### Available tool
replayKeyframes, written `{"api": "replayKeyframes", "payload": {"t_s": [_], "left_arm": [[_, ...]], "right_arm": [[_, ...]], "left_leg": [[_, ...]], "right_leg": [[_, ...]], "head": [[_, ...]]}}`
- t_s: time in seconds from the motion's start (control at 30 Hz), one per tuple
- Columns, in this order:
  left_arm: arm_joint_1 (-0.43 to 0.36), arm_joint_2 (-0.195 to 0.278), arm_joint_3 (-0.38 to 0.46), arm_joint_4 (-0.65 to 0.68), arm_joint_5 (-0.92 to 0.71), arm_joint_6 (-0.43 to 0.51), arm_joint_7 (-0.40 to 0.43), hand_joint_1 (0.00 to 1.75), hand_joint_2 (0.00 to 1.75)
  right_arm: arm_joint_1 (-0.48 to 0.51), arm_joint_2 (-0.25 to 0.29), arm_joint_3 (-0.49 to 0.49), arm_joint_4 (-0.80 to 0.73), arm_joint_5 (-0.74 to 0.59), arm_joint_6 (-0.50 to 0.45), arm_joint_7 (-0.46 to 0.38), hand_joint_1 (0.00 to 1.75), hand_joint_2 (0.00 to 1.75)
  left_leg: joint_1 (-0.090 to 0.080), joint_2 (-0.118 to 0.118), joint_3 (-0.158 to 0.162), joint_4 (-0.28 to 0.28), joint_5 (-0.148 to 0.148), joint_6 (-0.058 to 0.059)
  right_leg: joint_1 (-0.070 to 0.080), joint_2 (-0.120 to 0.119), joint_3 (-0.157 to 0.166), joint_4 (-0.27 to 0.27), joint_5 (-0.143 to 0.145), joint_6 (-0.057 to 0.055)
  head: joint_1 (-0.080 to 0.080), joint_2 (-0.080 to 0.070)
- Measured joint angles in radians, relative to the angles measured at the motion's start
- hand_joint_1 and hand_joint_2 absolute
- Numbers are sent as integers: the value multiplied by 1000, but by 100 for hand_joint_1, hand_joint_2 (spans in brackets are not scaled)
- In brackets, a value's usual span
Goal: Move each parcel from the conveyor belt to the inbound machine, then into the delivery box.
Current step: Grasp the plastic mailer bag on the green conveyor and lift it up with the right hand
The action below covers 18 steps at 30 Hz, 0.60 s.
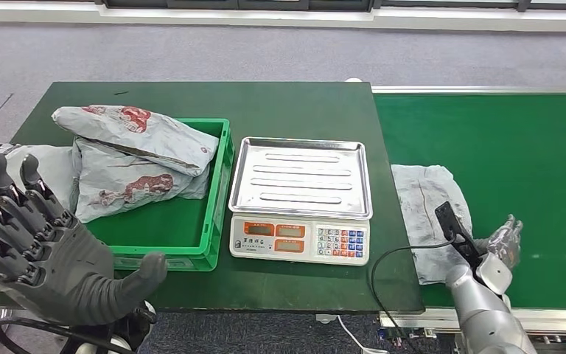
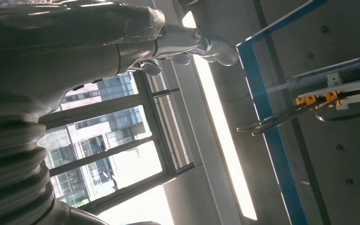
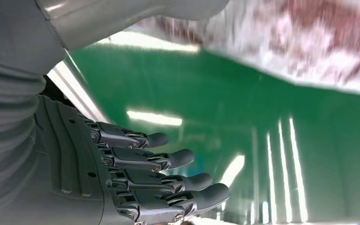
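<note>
A flat grey parcel [image 1: 427, 206] lies on the green conveyor belt [image 1: 516, 147] at its near left end. My right hand [image 1: 505, 243] hovers just right of it, fingers stretched out and empty. In the right wrist view the fingers [image 3: 168, 159] are straight above the belt [image 3: 262, 117], with the parcel [image 3: 309, 42] blurred beyond them. The scale [image 1: 298, 240] with its bare steel tray [image 1: 302, 177] stands on the table. Two grey parcels [image 1: 136, 133] [image 1: 129, 188] lie stacked in the green crate [image 1: 217, 199]. My left hand [image 1: 44, 258] is raised near the crate's front corner, fingers spread, holding nothing.
Another grey parcel [image 1: 44, 166] lies left of the crate, partly behind my left hand. A black cable [image 1: 383, 265] loops over the dark green table [image 1: 265, 103] near the scale. The left wrist view looks up at a ceiling light [image 2: 220, 126] and windows.
</note>
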Motion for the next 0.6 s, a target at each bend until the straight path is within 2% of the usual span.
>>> {"api": "replayKeyframes", "payload": {"t_s": [0.33,0.6], "left_arm": [[1,8,-11,0,-2,7,5,0,175],[1,17,-25,7,-6,37,8,0,175]], "right_arm": [[-9,0,-13,45,-9,7,-33,0,175],[-20,5,-60,62,-95,72,-216,0,175]], "left_leg": [[0,0,0,0,0,0],[0,0,0,0,0,0]], "right_leg": [[0,0,0,0,0,0],[0,0,1,0,0,0]], "head": [[0,0],[0,0]]}}
